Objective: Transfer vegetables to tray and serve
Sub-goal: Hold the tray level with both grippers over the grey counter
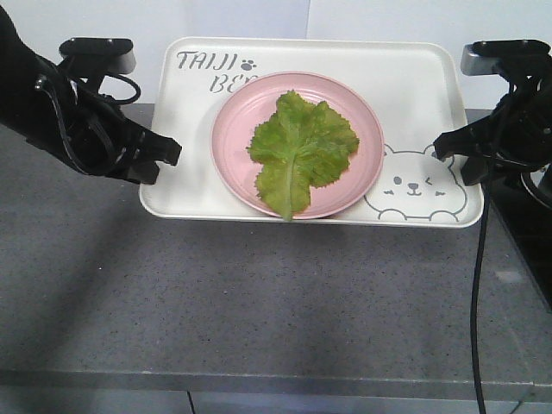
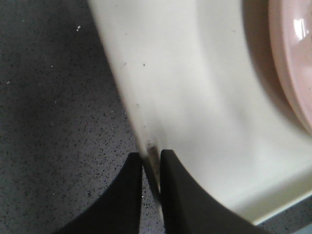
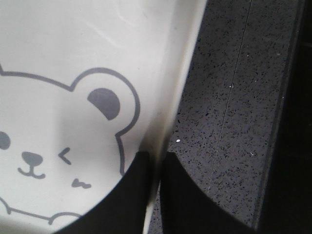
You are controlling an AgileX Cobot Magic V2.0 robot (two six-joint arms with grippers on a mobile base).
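The cream tray (image 1: 414, 86) is held up in the air above the dark speckled bench (image 1: 259, 293), its long sides running parallel to the bench's far edge. A round pink plate (image 1: 237, 112) is seated at the middle of the tray, partly covering the grey "TAIJI BEAR" lettering (image 1: 207, 62) printed at the tray's far left corner. The green lettuce leaf (image 1: 302, 147) is laid flat in the plate, its pale rib directed toward the near edge of the tray and its tip overhanging the plate rim there. A winking bear face (image 1: 416, 185) is printed at the tray's near right corner. The left pincer (image 1: 164, 155) is applied to the left edge of the tray; in the left wrist view the two black fingers (image 2: 122, 195) are seen closed narrowly on the tray rim (image 2: 146, 136), one on each side of it. The right pincer (image 1: 444, 148) is applied to the right edge of the tray, beside the bear face; in the right wrist view its fingers (image 3: 131, 195) are likewise drawn together over the rim (image 3: 168, 122), with the thin wall held between them. A black cable (image 1: 474, 293) is seen hanging down from the right arm across the bench's right side.
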